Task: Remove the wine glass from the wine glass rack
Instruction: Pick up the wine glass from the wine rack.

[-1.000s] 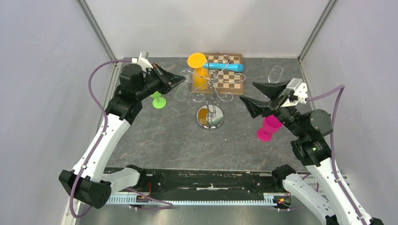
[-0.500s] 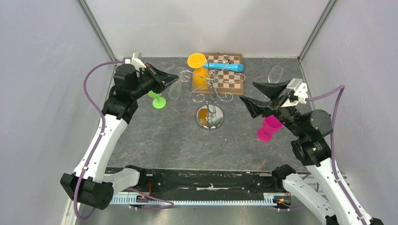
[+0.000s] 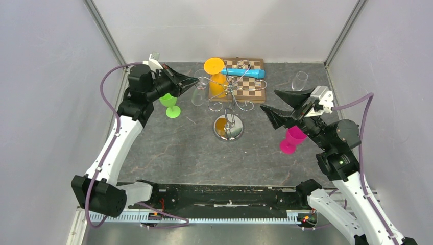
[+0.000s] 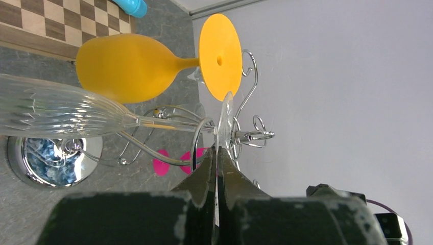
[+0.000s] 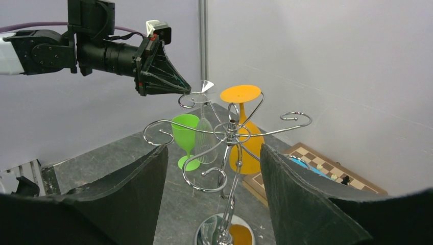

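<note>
A clear ribbed wine glass (image 4: 61, 112) hangs bowl-down at the left side of the chrome wine glass rack (image 3: 232, 99). My left gripper (image 4: 217, 151) is shut on the edge of the glass's foot (image 5: 207, 86), which is tilted just above a curled wire arm (image 5: 188, 100). The stem runs close by that curl; I cannot tell whether they touch. An orange wine glass (image 3: 216, 76) hangs on the rack's far side. My right gripper (image 3: 269, 99) stands open to the right of the rack, holding nothing, its fingers (image 5: 127, 189) framing the pole.
A green glass (image 3: 171, 104) stands on the table under my left arm. By my right arm stands a pink glass (image 3: 291, 140). Another clear glass (image 3: 299, 80) is at the back right. A chessboard (image 3: 253, 87) with a blue object (image 3: 244, 72) lies behind the rack.
My left gripper, shut on the clear glass's foot, swung left away from the rack, then came back right and slightly farther back. The right arm has not moved.
</note>
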Robot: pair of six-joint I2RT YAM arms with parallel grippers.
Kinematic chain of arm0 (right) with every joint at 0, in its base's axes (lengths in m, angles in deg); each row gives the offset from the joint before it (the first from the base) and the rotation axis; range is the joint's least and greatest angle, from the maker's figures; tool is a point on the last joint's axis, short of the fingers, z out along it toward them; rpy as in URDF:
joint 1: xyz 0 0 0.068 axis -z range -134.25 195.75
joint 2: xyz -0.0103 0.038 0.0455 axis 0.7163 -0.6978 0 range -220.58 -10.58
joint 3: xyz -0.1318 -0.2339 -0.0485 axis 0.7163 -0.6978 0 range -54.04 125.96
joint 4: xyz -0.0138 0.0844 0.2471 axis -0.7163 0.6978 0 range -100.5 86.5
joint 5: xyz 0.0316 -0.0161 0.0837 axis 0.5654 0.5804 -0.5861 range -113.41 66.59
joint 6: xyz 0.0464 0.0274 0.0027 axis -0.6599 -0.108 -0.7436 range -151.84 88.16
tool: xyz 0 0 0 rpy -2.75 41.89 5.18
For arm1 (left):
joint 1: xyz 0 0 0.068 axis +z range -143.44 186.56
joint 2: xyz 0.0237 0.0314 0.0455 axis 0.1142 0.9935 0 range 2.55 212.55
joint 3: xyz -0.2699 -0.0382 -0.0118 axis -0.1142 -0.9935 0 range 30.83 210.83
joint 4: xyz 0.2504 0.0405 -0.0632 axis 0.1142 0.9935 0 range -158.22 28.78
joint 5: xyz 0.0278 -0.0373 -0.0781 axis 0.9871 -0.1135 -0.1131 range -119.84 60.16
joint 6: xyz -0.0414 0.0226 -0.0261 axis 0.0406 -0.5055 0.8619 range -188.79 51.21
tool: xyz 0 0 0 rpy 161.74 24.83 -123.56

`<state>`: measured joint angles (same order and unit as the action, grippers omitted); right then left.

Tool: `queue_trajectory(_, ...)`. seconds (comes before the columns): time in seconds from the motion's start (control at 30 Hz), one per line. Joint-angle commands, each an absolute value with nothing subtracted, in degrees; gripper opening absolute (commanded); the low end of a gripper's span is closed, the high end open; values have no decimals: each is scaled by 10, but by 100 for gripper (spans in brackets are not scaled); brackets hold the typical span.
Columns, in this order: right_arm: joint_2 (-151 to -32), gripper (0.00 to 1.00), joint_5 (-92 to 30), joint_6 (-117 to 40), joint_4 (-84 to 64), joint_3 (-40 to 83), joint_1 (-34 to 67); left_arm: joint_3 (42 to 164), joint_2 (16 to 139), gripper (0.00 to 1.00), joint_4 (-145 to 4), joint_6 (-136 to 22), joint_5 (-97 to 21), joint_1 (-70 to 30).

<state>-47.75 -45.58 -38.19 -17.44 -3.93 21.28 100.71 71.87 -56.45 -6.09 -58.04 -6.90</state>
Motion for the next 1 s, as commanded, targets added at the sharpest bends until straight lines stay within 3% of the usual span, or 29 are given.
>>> queue_trajectory(0.0, -474, 69, -454, -375, -199, -40, 211, 1045, 730, 2, -612, -32, -620, -65)
queue_trajectory(0.97, -499, 73, -460, -388, -162, -8, 205, 999, 682, 2, -585, -82, -725, -66)
